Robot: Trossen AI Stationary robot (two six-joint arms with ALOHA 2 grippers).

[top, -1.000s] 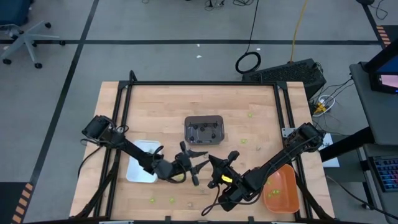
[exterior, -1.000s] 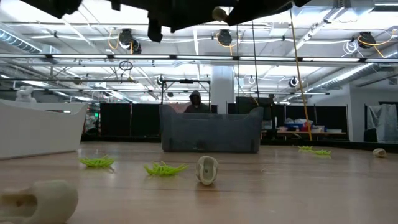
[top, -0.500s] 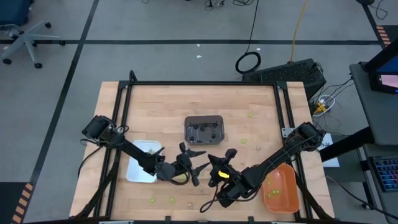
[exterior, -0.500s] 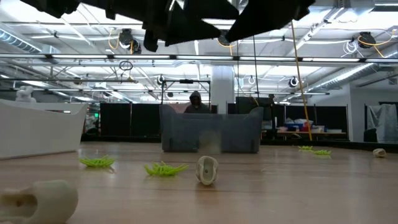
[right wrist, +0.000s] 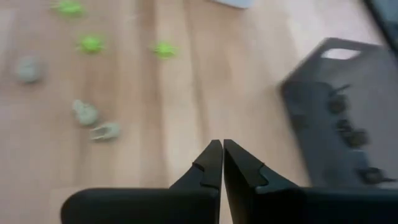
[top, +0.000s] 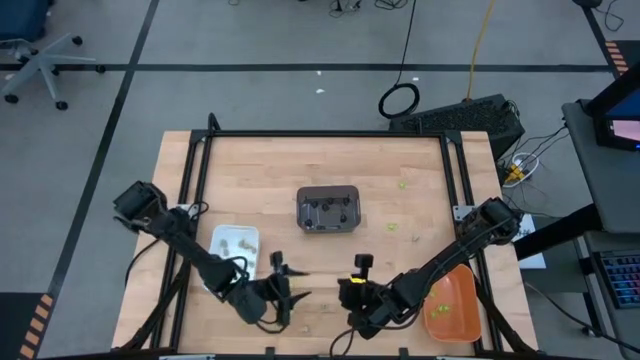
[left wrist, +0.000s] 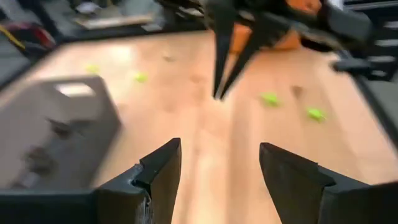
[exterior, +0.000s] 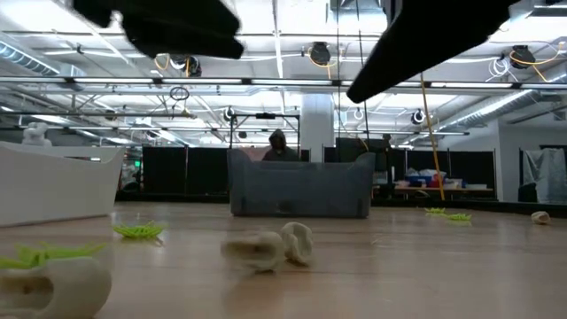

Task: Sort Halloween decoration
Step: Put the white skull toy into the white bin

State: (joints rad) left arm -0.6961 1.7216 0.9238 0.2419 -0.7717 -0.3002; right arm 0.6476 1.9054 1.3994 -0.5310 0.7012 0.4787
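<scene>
The trinkets (right wrist: 86, 113) lie loose on the table (top: 420, 200) ahead of our right gripper (right wrist: 222, 155): pale ones nearest, green ones (right wrist: 91, 43) beyond. We judge them light, stiff and apt to skid or roll, so we would pinch one across its middle, straight down. The right gripper's fingers are pressed together on nothing. Our left gripper (left wrist: 219, 163) stands wide apart and empty over bare wood, the grey tray (left wrist: 53, 127) beside it. White tray (top: 236, 243) and orange tray (top: 452, 305) wait at either side.
</scene>
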